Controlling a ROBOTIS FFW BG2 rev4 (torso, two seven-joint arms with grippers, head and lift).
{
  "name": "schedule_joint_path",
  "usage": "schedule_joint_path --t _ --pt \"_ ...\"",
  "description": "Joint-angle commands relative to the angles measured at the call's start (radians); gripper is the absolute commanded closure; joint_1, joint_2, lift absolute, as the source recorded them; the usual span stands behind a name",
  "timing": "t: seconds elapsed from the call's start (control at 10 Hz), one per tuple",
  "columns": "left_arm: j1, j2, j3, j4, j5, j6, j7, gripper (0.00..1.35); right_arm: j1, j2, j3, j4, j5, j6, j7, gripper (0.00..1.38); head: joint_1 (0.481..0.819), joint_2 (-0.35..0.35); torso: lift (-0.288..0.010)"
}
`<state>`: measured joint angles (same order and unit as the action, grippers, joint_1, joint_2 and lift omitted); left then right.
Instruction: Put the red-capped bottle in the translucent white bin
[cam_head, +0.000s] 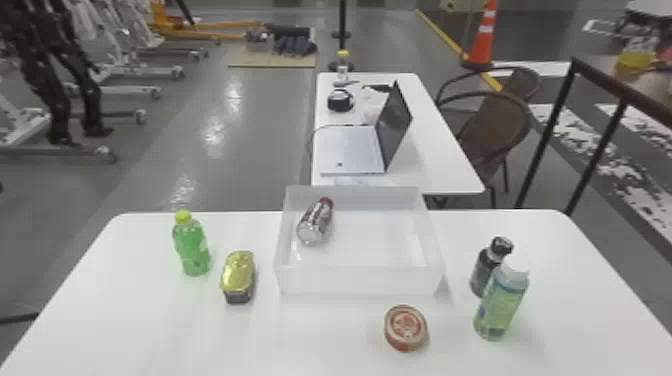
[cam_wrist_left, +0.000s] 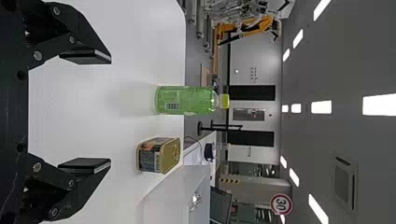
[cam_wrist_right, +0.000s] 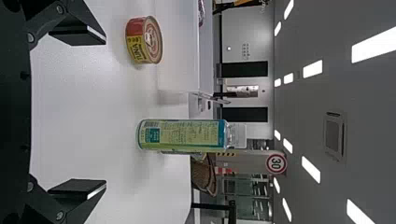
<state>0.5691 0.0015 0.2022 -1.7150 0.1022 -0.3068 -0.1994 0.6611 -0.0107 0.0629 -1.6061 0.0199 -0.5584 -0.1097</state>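
We find red-cap btl (cam_head: 315, 223) in bin (cam_head: 360, 281), far L part | we see L grip (cam_wrist_left: 111, 111) & R grip (cam_wrist_right: 106, 112) released, jaws apart

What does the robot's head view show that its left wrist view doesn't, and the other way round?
From the head: the round red tin, dark bottle, white-capped green can and orange cone.

From the left wrist: the left end effector, ceiling lights and round sign.

In both: the green bottle, gold-lidded tin, translucent bin and laptop.
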Motion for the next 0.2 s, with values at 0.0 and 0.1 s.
schedule_joint_path --t 0.0,0.1 --pt "0.0 -0.004 -0.003 0.0 0.002 0.0 0.0 0.48 0.0 0.0 0.0 0.0 0.0 0.0 -0.001 0.2 0.549 0.0 -0.1" --pt "0.0 -0.004 -0.003 0.0 0.002 -0.002 0.0 0.48 0.002 0.0 0.0 0.0 0.0 0.0 -0.001 0.2 0.549 0.0 -0.1"
